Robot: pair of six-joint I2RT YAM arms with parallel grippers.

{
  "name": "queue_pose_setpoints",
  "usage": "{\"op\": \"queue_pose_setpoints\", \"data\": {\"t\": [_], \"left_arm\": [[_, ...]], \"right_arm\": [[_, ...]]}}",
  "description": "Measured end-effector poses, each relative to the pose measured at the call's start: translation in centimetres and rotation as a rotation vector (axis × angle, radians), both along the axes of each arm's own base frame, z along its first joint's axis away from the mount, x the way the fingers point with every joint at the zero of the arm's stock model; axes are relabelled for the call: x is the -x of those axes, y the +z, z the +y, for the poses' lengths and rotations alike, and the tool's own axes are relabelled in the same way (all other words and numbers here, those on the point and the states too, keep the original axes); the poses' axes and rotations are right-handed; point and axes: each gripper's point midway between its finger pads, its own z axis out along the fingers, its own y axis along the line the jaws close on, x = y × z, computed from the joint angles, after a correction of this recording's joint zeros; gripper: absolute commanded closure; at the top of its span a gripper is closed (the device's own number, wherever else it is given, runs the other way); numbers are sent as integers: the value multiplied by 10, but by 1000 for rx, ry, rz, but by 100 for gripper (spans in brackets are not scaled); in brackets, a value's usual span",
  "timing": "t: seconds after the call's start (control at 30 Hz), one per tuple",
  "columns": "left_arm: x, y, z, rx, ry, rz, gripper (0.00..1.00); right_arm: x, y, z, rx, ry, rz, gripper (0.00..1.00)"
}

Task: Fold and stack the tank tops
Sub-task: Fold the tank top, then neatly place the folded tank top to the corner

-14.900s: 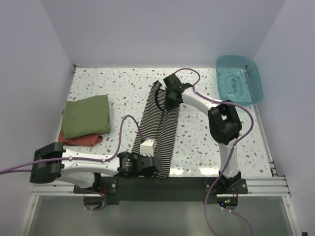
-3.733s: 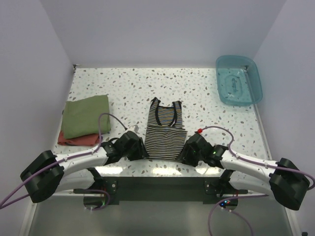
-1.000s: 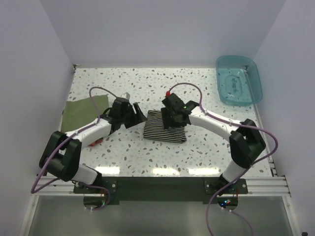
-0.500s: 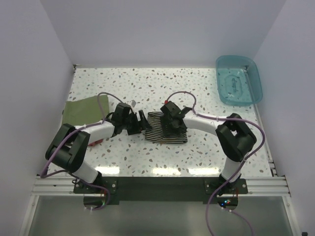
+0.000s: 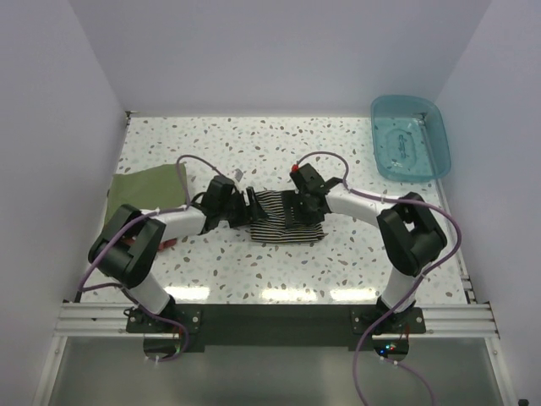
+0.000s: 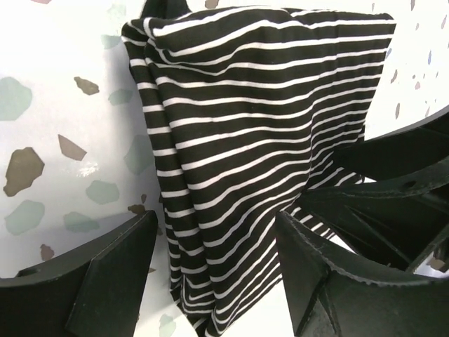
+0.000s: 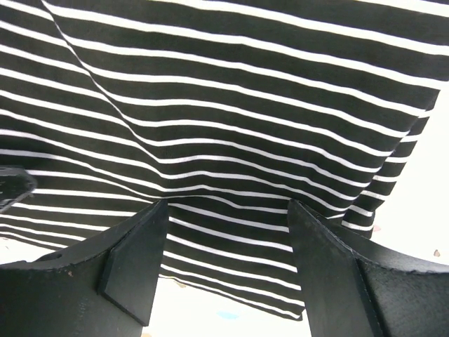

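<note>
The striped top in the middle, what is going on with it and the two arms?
Two robot arms are working on the striped top, which lies folded into a small rectangle in the middle of the table. The left claw is at its left edge and the right claw at its right side, both open around the cloth. The green top lies folded at the far left, so the two are not yet stacked.

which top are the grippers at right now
The black-and-white striped top, folded, between the left gripper and the right gripper; the green top lies apart, far left.
</note>
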Motion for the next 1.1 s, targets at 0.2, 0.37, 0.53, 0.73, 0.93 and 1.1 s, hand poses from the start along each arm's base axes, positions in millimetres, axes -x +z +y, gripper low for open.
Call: {"op": "queue_pose_setpoints", "data": {"t": [0.2, 0.37, 0.53, 0.73, 0.93, 1.1], "left_arm": [[-4, -4, -5, -10, 31, -6, 39], [-6, -9, -17, -39, 29, 0, 74], [-3, -15, -17, -117, 27, 34, 100], [-9, -12, 9, -332, 72, 57, 100], [-12, 4, 65, -619, 122, 59, 100], [-25, 42, 105, -738, 173, 19, 100]], "right_arm": [[-1, 1, 1, -37, 9, 16, 28], [-1, 2, 3, -50, 12, 19, 28], [-1, 4, 5, -63, 15, 21, 24], [1, 28, 3, -85, 4, -6, 17], [-10, 91, 10, -169, -5, -127, 16], [-18, 126, 17, -224, -5, -196, 16]]}}
